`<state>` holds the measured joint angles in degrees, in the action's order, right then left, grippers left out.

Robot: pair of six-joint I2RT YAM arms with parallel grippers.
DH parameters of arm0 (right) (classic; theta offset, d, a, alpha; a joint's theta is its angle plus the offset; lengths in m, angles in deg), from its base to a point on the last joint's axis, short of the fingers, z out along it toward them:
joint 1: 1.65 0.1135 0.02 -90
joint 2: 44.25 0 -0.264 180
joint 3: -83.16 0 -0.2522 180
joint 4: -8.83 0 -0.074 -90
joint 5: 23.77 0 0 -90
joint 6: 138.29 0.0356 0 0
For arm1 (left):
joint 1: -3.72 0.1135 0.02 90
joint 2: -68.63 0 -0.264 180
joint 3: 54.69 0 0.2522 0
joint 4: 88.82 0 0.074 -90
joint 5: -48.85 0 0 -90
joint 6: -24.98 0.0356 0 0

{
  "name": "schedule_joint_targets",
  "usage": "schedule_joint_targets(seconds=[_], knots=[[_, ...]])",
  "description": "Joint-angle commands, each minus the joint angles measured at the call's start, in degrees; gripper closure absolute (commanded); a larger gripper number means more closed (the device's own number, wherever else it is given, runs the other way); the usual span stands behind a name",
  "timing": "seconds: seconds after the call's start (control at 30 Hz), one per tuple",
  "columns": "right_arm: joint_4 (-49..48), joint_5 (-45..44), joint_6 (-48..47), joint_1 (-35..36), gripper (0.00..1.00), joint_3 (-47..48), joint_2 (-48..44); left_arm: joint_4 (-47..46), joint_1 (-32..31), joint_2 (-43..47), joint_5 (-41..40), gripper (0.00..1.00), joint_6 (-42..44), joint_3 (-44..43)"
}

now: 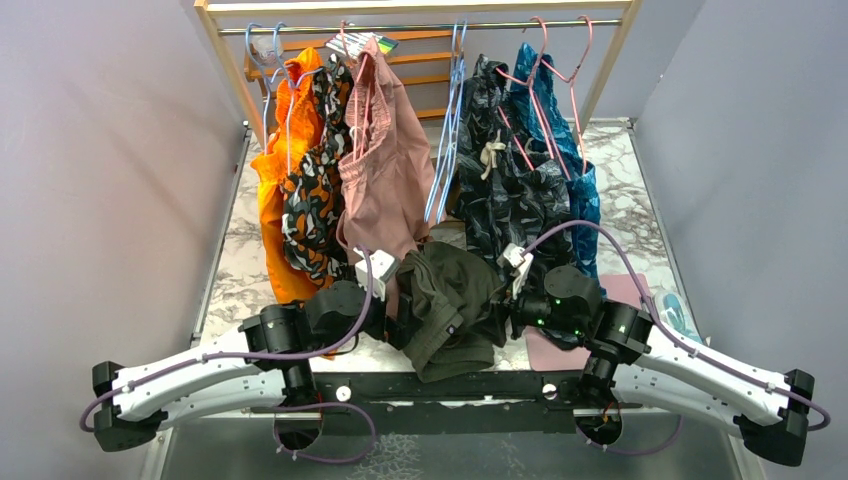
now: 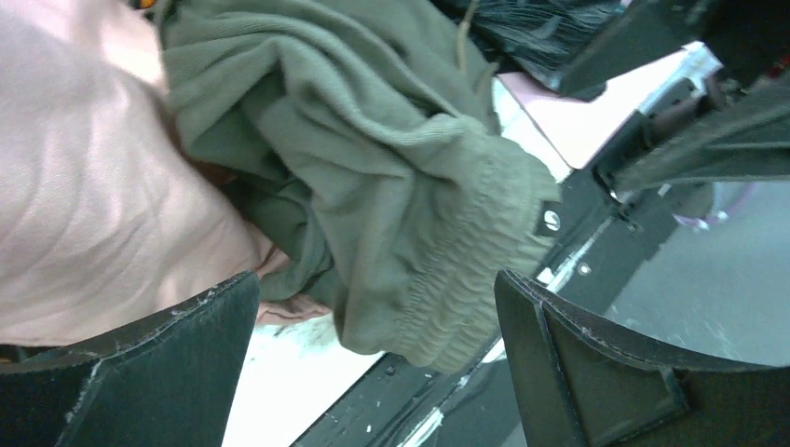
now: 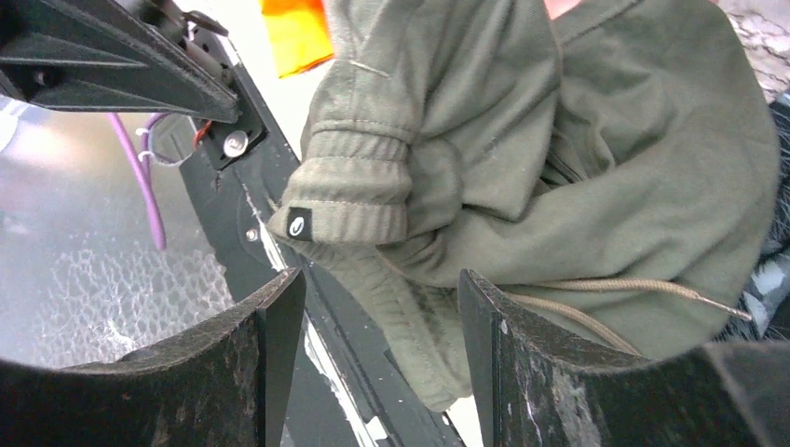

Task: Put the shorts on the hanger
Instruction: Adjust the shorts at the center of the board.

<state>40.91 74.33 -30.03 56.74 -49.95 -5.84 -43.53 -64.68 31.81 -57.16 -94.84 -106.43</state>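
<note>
The dark olive-green shorts [image 1: 452,305] lie bunched on the marble table near its front edge, between my two grippers. My left gripper [image 1: 392,322] stands wide open just left of them. In the left wrist view the shorts' elastic waistband [image 2: 447,279] hangs ahead of the left gripper [image 2: 375,279], touching neither finger. My right gripper [image 1: 512,308] is open at the heap's right side. A fold of the shorts lies between the right gripper's [image 3: 380,275] fingers, unclamped. Light-blue wire hangers [image 1: 447,150] hang from the rail behind.
A wooden rack [image 1: 225,60] at the back carries an orange garment [image 1: 280,180], dusty-pink shorts [image 1: 385,170], dark leaf-print shorts [image 1: 510,190], a teal garment [image 1: 578,170] and pink hangers [image 1: 555,70]. A pink cloth [image 1: 635,290] lies at the right. A black mounting bar [image 1: 450,385] runs along the near edge.
</note>
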Motion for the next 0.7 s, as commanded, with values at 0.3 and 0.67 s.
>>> schedule_joint_targets(seconds=[0.3,0.67], knots=[[-6.1,6.0,-3.6,0.1,0.38,0.0,4.2,-5.1,-0.3,-6.7,9.4,0.01,8.0,-4.9],[-11.7,6.0,-4.7,0.1,0.43,0.9,11.0,-5.9,-0.4,-8.8,9.3,0.02,7.0,-5.0]])
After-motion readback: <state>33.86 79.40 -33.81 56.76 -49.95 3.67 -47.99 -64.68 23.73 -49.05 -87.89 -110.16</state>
